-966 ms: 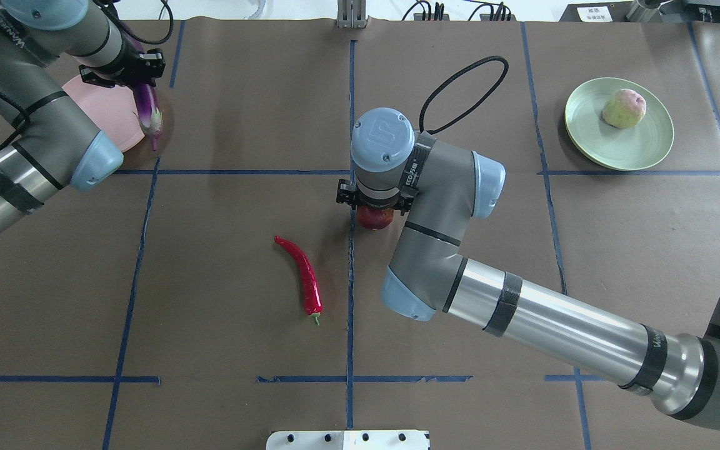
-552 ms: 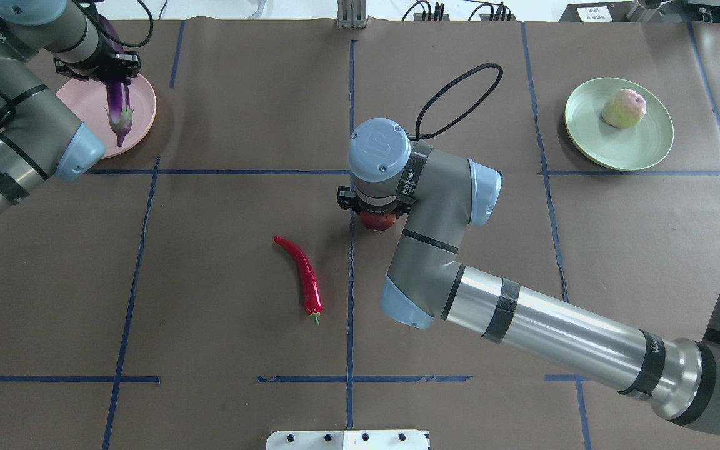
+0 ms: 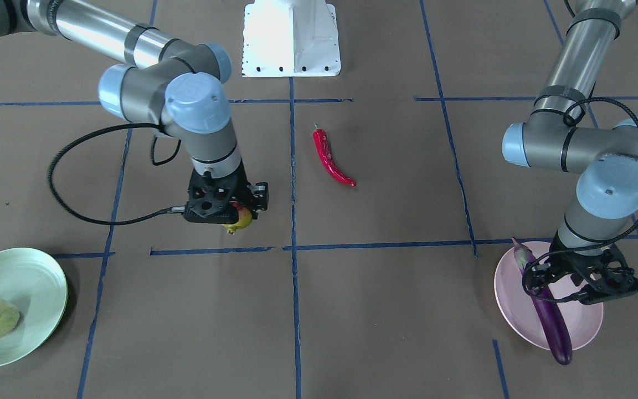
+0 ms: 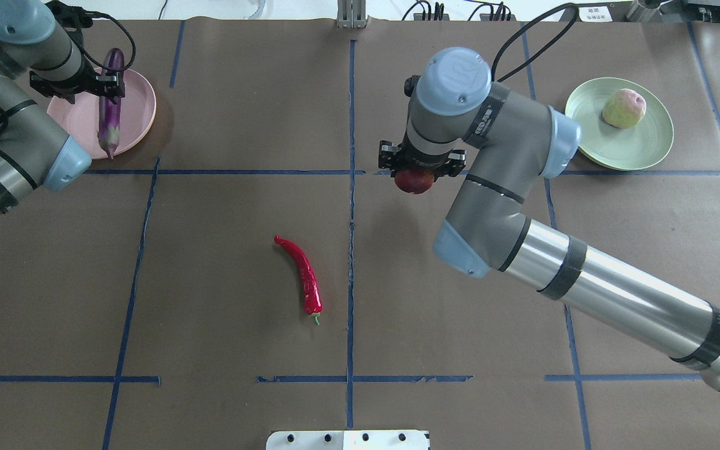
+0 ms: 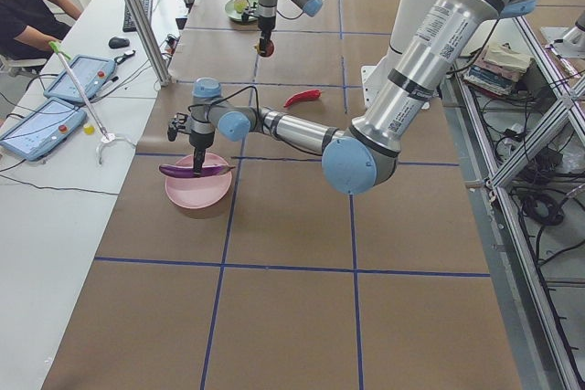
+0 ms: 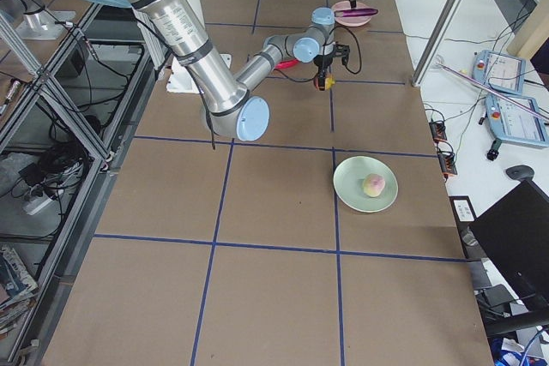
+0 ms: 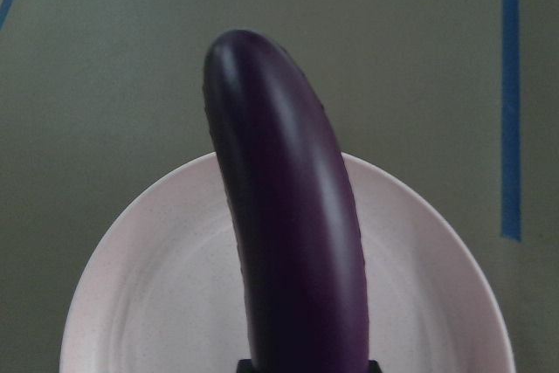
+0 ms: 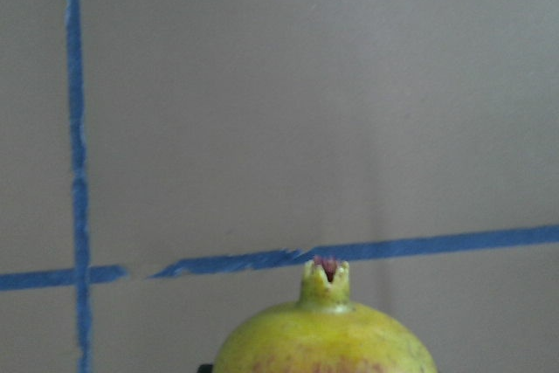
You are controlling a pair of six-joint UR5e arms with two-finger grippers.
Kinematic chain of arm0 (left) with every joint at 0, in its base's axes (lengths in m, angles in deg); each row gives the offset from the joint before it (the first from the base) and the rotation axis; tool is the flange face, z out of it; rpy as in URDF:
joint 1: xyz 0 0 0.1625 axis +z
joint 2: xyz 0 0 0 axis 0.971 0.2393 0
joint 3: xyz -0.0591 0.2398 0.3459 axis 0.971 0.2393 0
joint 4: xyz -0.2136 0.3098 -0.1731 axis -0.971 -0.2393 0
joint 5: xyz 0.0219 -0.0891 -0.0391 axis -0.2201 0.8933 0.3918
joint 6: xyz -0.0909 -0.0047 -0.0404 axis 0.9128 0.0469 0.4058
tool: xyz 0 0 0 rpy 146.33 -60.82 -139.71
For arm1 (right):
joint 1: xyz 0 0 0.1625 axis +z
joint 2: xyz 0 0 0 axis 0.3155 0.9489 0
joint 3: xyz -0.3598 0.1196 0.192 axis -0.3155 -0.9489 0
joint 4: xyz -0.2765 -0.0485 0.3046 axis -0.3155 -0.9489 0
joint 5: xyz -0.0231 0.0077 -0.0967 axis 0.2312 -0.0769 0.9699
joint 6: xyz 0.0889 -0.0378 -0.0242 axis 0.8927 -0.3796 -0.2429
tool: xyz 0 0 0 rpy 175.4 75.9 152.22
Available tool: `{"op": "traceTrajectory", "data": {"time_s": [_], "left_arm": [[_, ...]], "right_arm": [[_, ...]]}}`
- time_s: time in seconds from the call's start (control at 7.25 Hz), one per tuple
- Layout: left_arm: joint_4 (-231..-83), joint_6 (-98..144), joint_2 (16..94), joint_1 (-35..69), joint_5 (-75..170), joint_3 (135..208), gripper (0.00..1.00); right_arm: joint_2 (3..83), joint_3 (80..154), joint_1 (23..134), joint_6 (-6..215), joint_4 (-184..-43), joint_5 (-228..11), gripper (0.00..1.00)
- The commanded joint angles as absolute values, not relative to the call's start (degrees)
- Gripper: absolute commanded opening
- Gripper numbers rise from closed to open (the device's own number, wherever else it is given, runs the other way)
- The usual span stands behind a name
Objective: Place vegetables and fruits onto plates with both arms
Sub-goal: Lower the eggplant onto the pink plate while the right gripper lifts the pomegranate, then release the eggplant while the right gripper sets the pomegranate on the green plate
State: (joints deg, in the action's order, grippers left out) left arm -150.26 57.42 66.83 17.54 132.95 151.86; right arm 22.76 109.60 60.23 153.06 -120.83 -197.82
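Left jaws opening around eggplant (image 4: 110, 103), now resting on pink plate (image 4: 138, 109) at far left, rounded end past the far rim. Right jaws clamped on red and yellow fruit (image 4: 414, 181), above worktop (image 4: 241, 125) near centre. Green plate (image 4: 647, 150), far right, holds pale green fruit (image 4: 624, 109). Chili pepper (image 4: 302, 275) lies loose, left of centre.

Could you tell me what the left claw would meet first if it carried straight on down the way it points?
The pink plate lies directly under the left claw; the eggplant resting on it would be met first. The gap between them is unclear.
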Motion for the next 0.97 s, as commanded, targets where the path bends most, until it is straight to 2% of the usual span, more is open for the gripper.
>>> {"op": "traceTrajectory", "data": {"time_s": [0.0, 0.55, 0.69, 0.83], "left_arm": [[-150.2, 63.1, 66.5, 20.2, 134.2, 156.3, 1.0], [-150.2, 82.1, 67.2, 29.5, 135.9, 163.3, 1.0], [-149.8, 84.4, 67.3, 33.1, 135.8, 167.0, 1.0], [-149.4, 91.5, 67.6, 35.7, 135.8, 169.8, 1.0]], "right_arm": [[30.1, 110.0, 69.2, 134.4, -120.4, -200.9, 0.01], [34.2, 100.0, 79.8, 109.9, -120.3, -200.8, 0.03], [34.7, 98.6, 80.7, 107.3, -120.3, -200.7, 0.08], [36.7, 98.3, 81.1, 107.2, -119.8, -200.4, 0.19]]}}
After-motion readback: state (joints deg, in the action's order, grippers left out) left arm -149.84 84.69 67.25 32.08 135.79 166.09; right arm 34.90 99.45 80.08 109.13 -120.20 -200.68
